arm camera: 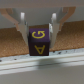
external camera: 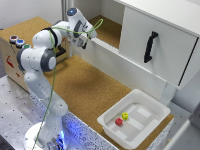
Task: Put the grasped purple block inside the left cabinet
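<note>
- The pincer (arm camera: 39, 31) is closed narrowly on the purple block (arm camera: 39, 42), one finger (arm camera: 22, 25) pressed against each side.
- The block hangs above the white front edge of the left cabinet (external camera: 111, 30), whose cork floor lies beyond.
- Close together, a red block (external camera: 119, 121) and a yellow block (external camera: 125, 116) sit in the white tray (external camera: 150, 122) on the tabletop (external camera: 85, 90).

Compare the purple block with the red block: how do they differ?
The purple block is clamped in the pincer at the cabinet opening; the red block lies loose in the tray. Purple shows yellow letters; red's markings are unreadable. Both are small cubes.
</note>
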Robot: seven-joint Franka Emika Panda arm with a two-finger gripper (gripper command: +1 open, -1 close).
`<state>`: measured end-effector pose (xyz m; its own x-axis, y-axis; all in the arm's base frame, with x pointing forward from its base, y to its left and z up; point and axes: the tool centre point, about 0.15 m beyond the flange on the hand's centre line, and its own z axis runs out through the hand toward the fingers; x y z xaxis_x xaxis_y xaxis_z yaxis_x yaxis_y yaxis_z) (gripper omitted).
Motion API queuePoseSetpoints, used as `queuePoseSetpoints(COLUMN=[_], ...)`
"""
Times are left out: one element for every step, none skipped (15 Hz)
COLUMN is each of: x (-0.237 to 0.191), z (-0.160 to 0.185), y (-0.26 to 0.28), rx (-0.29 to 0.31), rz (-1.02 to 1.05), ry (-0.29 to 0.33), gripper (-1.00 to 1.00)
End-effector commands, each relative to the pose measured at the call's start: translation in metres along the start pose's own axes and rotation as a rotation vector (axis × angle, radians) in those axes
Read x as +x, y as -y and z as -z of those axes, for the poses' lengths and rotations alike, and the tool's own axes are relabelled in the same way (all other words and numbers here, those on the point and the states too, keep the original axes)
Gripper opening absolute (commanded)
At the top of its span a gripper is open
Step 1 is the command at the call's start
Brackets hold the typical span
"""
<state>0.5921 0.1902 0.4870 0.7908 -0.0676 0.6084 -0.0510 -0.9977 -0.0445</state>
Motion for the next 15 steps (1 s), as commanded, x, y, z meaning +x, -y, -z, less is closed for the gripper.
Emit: queuePoseSetpoints(x=[0.042, 0.045, 0.048, 0.050, 0.052, 0.052, 0.051, 0.050, 0.047, 0.043, 0.039, 0.034, 0.031, 0.030, 0.028], z=[-0.044, -0.050, -0.055, -0.058, -0.061, -0.061, -0.060, -0.058, -0.054, -0.048, -0.043, -0.036, -0.031, -0.025, -0.017], y=[0.018, 0.017, 0.015, 0.014, 0.013, 0.013, 0.012, 0.010, 0.009, 0.008, 0.009, 0.007, 0.005, 0.003, 0.001], rx=[-0.205, -0.223, -0.224, -0.235, -0.236, -0.236, -0.231, -0.225, -0.215, -0.202, -0.195, -0.190, -0.191, -0.188, -0.183], rz=[0.005, 0.014, 0.015, 0.025, 0.032, 0.028, 0.025, 0.017, 0.006, 0.000, -0.004, -0.001, 0.001, -0.001, -0.002], ry=[0.057, 0.046, 0.048, 0.045, 0.047, 0.041, 0.042, 0.040, 0.042, 0.037, 0.023, 0.010, 0.002, -0.008, -0.022], gripper=[-1.00, -1.00, -1.00, -1.00, -1.00, -1.00, -1.00, -1.00, 1.00, 1.00, 1.00, 1.00, 1.00, 1.00, 1.00])
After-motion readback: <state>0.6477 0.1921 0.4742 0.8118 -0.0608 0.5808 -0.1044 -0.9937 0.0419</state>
